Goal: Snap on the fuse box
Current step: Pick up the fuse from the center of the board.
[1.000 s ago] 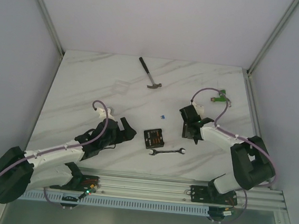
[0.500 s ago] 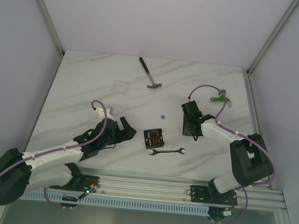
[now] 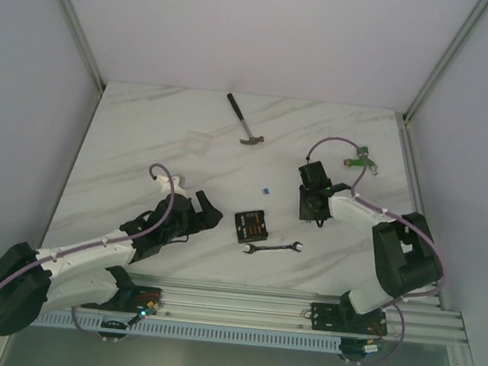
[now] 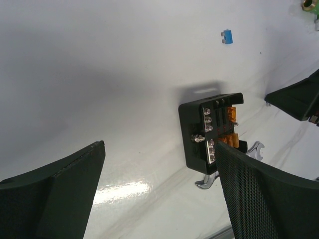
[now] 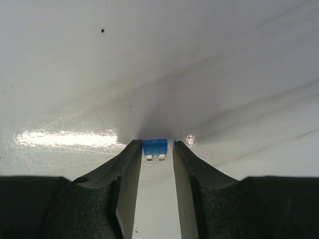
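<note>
Left tool is hanging wide open, empty, lower left. Fuse box is lying mid-frame on the desk, above the wrench. Right tool is sitting narrow around a blue fuse, can't tell if it's pinching. Tip-only contact, so it's risking twisting out.

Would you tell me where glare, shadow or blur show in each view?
Top external view: even light, fairly sharp, the hammer casting little shadow. Left wrist view: a glare streak on the table, and the fuse box throws a soft shadow on its far side. Right wrist view: bright glare beside the blue fuse; the fingers are dark and blurred.
</note>
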Controlling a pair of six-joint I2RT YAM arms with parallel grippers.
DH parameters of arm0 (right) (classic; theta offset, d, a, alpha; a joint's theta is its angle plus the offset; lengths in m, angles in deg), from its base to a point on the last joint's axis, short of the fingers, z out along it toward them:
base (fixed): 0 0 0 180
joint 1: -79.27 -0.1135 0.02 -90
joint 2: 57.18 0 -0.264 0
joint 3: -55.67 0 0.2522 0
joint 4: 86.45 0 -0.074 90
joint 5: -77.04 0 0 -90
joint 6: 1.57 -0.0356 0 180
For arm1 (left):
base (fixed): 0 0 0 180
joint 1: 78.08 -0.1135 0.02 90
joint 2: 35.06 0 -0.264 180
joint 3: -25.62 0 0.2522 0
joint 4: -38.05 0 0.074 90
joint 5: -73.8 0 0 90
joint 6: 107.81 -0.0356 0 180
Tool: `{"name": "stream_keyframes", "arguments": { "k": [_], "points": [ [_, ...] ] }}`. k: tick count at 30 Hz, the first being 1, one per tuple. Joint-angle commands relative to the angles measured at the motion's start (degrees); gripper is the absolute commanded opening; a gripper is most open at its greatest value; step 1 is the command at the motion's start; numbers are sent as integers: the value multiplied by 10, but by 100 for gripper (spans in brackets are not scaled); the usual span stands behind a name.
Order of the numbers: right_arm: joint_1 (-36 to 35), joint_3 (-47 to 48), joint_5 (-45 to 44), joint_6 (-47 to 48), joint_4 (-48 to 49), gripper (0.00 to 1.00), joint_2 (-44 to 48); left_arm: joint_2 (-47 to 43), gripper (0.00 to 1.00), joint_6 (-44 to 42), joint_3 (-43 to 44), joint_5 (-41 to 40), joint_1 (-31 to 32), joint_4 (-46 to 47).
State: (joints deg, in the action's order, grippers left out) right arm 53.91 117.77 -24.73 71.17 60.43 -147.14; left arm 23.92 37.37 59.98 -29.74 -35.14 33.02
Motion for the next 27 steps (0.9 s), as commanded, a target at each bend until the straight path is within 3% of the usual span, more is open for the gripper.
{"name": "stream_keyframes", "arguments": {
  "k": [1,13,18,27],
  "points": [
    [6,12,3,15,-8,37,-16,5,100,-6,2,2,-1,-7],
    [9,7,34,1,-24,32,-11,11,100,-9,7,13,-2,-7],
    [9,2,36,-7,-17,24,-5,22,100,-12,15,27,-1,-1],
    [-40,-4,41,-71,22,16,92,39,95,-38,24,38,32,71]
  ]
}}
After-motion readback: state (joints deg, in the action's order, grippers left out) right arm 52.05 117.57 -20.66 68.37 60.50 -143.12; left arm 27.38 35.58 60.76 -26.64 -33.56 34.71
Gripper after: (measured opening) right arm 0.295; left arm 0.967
